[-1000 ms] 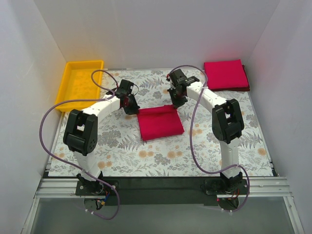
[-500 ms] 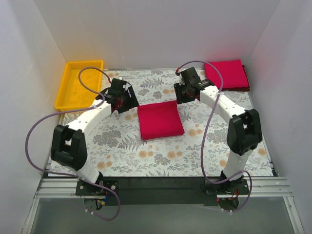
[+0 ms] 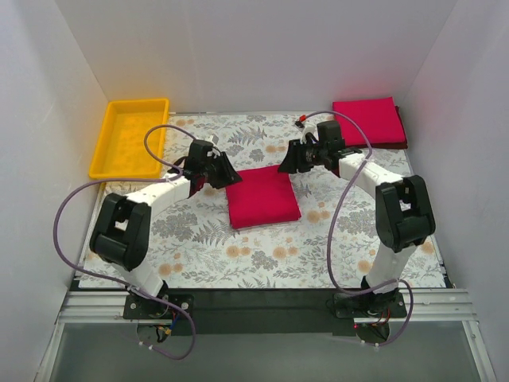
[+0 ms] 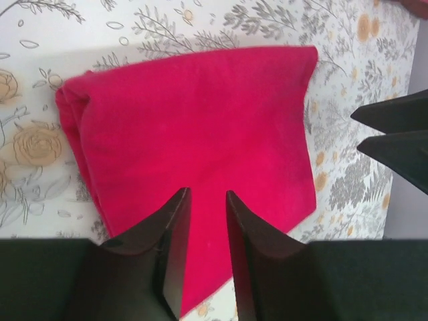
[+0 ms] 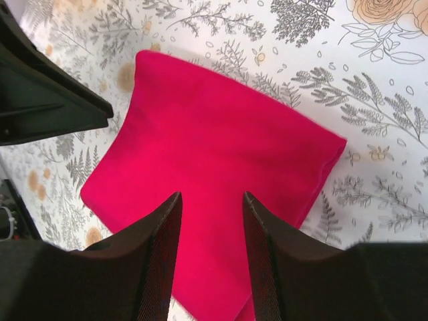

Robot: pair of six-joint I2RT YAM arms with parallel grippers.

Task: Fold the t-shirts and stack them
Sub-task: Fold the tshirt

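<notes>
A folded crimson t-shirt point(image 3: 261, 197) lies flat in the middle of the floral cloth; it shows in the left wrist view point(image 4: 200, 134) and the right wrist view point(image 5: 221, 154). A stack of folded crimson t-shirts point(image 3: 367, 122) sits at the back right corner. My left gripper point(image 3: 225, 169) hovers at the middle shirt's back left corner, open and empty point(image 4: 206, 194). My right gripper point(image 3: 288, 165) hovers at its back right corner, open and empty point(image 5: 211, 195).
A yellow plastic tray point(image 3: 107, 151) stands at the back left. White walls close in the table on three sides. Purple cables loop off both arms.
Both grippers have risen and swung inward toward the middle shirt's back corners. The shirt has not moved.
</notes>
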